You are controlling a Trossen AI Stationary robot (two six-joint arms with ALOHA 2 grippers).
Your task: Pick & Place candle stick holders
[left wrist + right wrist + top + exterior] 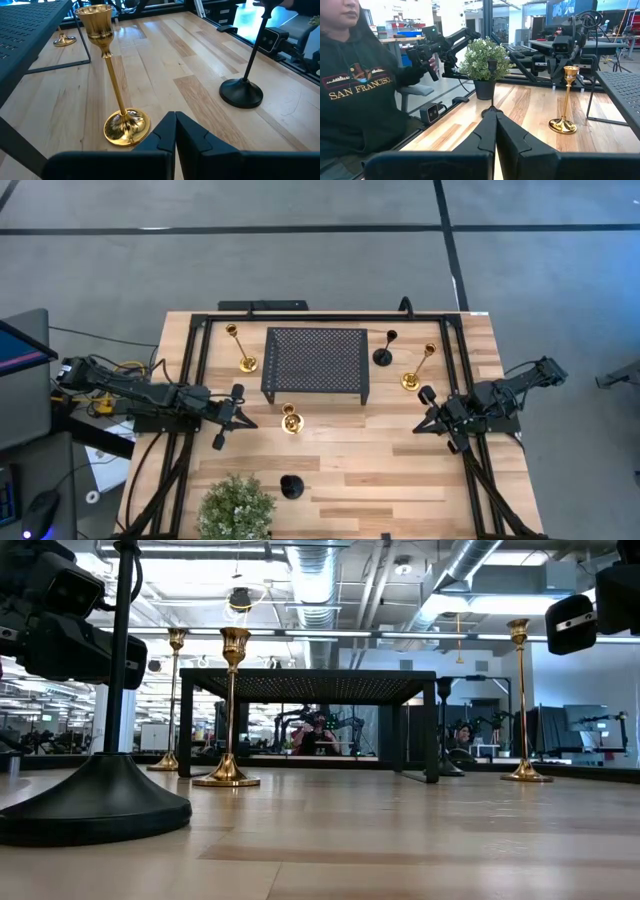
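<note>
- "SAN FRANCISCO" is printed in pale capitals across the chest of a dark hoodie (pixel 355 95) worn by a person seated beside the surface.
- No other text can be read.

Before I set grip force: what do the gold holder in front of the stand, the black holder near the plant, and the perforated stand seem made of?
The gold holder looks like polished brass or brass-plated metal: mirror glints on its base. The black holder seems matte-coated metal, without glare. The stand looks like black-painted perforated sheet metal, given its regular holes.
</note>
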